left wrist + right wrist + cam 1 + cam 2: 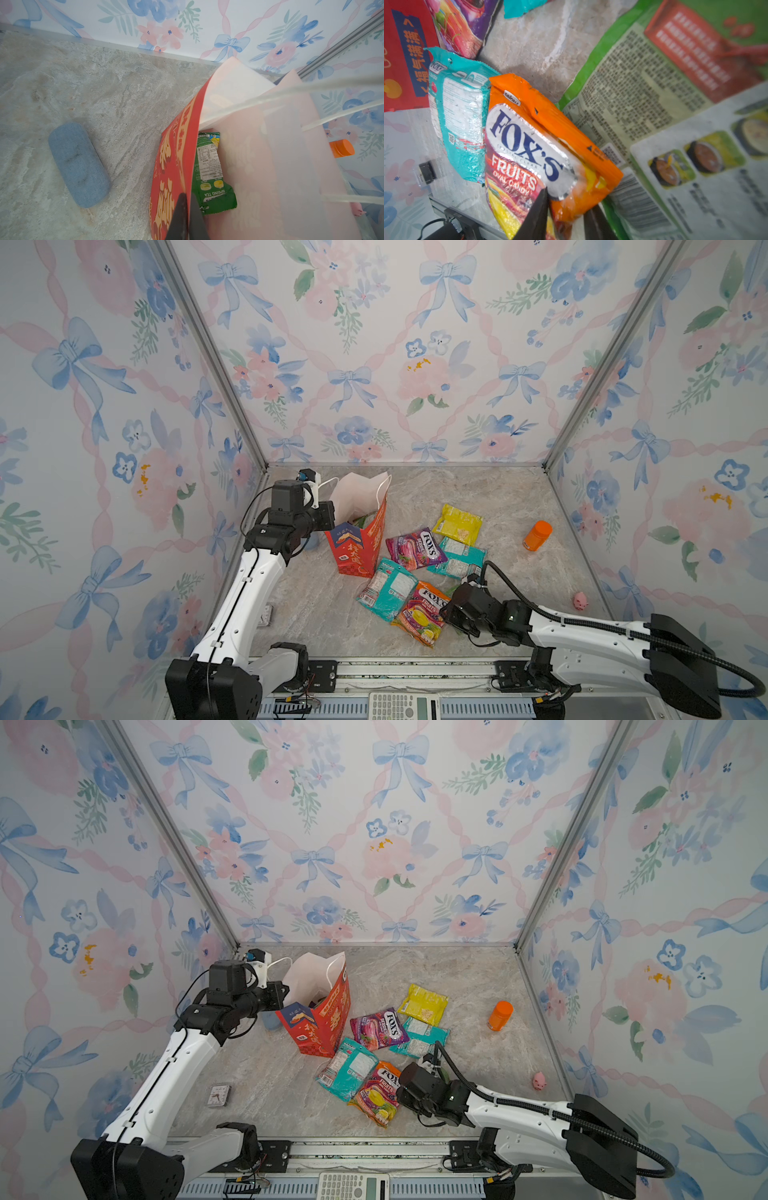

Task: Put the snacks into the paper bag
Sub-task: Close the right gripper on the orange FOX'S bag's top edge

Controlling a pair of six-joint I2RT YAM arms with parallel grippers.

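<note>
The red paper bag (357, 547) stands upright at the back left, mouth open, with a green snack packet (209, 172) inside it. My left gripper (188, 209) is shut on the bag's red wall at its rim. Loose snacks lie to the right of the bag: purple (415, 549), yellow (457, 524), two teal (386, 589) (457, 558) and an orange FOX'S packet (419, 610). My right gripper (566, 209) is closing on the orange packet's (542, 133) edge, which bunches between the fingers. A green packet (654, 104) lies flat beside it, mostly hidden under the arm in both top views.
An orange-capped bottle (537, 536) stands at the right and a pink pig toy (581, 600) sits near the right wall. A blue fabric case (78, 164) lies left of the bag. A small clock (219, 1095) lies front left. A calculator (403, 705) rests on the front rail.
</note>
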